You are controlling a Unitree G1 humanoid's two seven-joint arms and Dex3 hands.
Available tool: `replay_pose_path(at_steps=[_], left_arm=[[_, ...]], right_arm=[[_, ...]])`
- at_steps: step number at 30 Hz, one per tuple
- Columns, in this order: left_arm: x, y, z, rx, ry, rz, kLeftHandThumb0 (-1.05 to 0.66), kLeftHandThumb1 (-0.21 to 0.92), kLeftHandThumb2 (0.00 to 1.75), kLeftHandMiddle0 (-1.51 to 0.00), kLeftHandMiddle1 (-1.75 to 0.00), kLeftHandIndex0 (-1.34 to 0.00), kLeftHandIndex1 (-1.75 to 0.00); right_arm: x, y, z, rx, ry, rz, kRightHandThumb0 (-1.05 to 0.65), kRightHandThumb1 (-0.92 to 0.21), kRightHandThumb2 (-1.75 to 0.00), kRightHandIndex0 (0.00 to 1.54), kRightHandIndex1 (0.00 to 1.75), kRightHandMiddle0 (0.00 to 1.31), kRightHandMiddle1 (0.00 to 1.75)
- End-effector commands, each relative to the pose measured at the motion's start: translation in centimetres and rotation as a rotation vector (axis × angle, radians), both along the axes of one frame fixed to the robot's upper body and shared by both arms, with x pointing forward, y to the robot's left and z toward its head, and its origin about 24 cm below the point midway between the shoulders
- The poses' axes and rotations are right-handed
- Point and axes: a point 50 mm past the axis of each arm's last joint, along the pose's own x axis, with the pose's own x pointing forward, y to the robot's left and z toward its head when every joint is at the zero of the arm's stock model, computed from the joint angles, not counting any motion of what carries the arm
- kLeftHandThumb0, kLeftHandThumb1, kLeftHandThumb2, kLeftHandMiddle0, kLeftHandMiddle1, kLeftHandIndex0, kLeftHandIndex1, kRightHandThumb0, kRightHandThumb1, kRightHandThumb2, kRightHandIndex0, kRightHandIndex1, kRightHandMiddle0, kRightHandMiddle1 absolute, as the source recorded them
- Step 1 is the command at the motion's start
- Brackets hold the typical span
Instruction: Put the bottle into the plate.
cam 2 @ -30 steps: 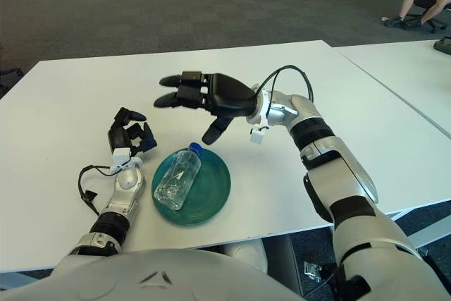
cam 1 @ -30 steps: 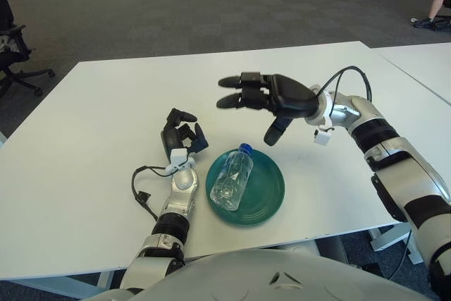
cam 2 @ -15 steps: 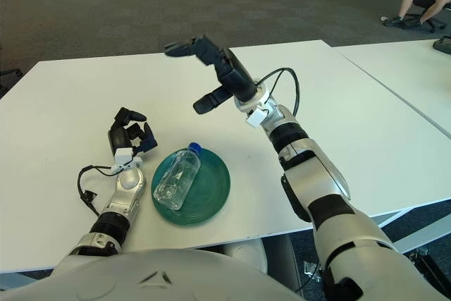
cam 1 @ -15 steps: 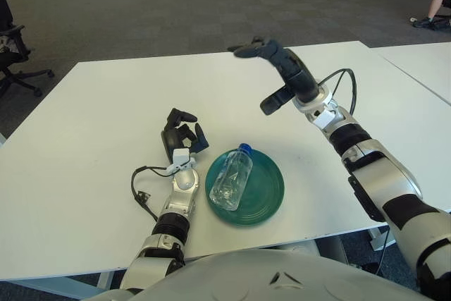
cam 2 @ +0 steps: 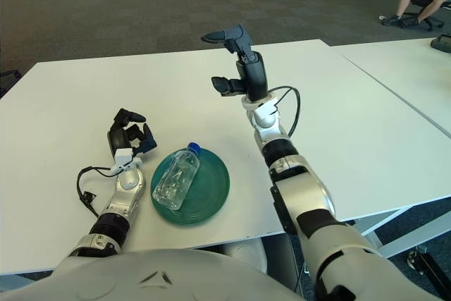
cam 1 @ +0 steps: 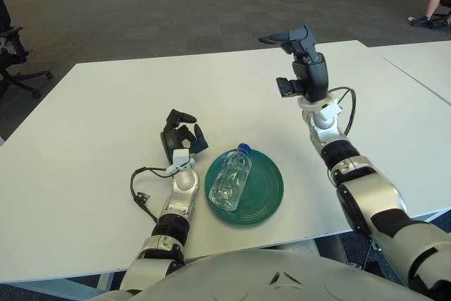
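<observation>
Bright, even light; soft shadows.

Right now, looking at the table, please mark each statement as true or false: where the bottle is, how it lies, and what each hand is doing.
1. The bottle lies on its side in the green plate. True.
2. The right hand grips the bottle. False: it is raised above the table, beyond the plate, with open fingers and nothing in them.
3. The left hand rests on the table just left of the plate. True.
4. The bottle's cap is red. False: it is blue.
5. The bottle stands upright beside the plate. False: it lies inside the plate, cap toward the far rim.
</observation>
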Motion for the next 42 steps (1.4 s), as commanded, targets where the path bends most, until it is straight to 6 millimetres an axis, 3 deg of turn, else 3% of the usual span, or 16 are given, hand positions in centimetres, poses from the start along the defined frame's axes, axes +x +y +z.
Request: replay_pose_path(at_steps=[1,15,17,19,26,42], left_arm=[[-0.7,0.1,-0.7,0.0,0.034,-0.003,-0.54,0.14,1.53,-1.27,-1.75,-0.75,-1.75],[-0.9,0.2,-0.6,-0.002,0.043,-0.001,-0.54,0.14,1.53,-1.27,-1.75,-0.75,-1.75],[-0.9,0.2,-0.6,-0.003,0.045,-0.003,-0.54,0.14,1.53,-1.27,-1.75,-0.75,-1.75],[-0.9,0.2,-0.6,-0.004,0.048,-0.004,-0.54,0.14,1.53,-1.27,-1.75,-0.75,-1.75],[-1.0,0.3,-0.6,-0.004,0.053,-0.005,-0.54,0.14,1.53,-1.27,-1.75,-0.75,-1.75],[-1.2,0.6,-0.4,-0.022,0.041,-0.005,-0.54,0.14,1.53,-1.26,-1.75,-0.75,-1.75]], right_arm=[[-0.2,0.6,-0.6,0.012,0.048,0.018,-0.66,-0.77,-0.59,0.46,0.89,0.32,1.22],[-0.4,0.8,-0.4,0.016,0.055,0.03,-0.66,-0.75,-0.61,0.46,0.91,0.32,1.22],[-1.9,1.6,-5.0,0.015,0.289,0.079,-0.64,-0.73,-0.64,0.45,0.92,0.32,1.22],[-2.8,1.8,-7.0,0.018,0.398,0.102,-0.6,-0.64,-0.78,0.43,0.95,0.3,1.22],[-2.6,1.4,-7.8,0.018,0.451,0.071,-0.51,-0.53,-0.96,0.37,0.96,0.23,1.22],[-3.1,-0.3,-10.7,0.053,0.639,-0.196,-0.42,-0.53,-0.97,0.34,1.04,0.16,1.33]])
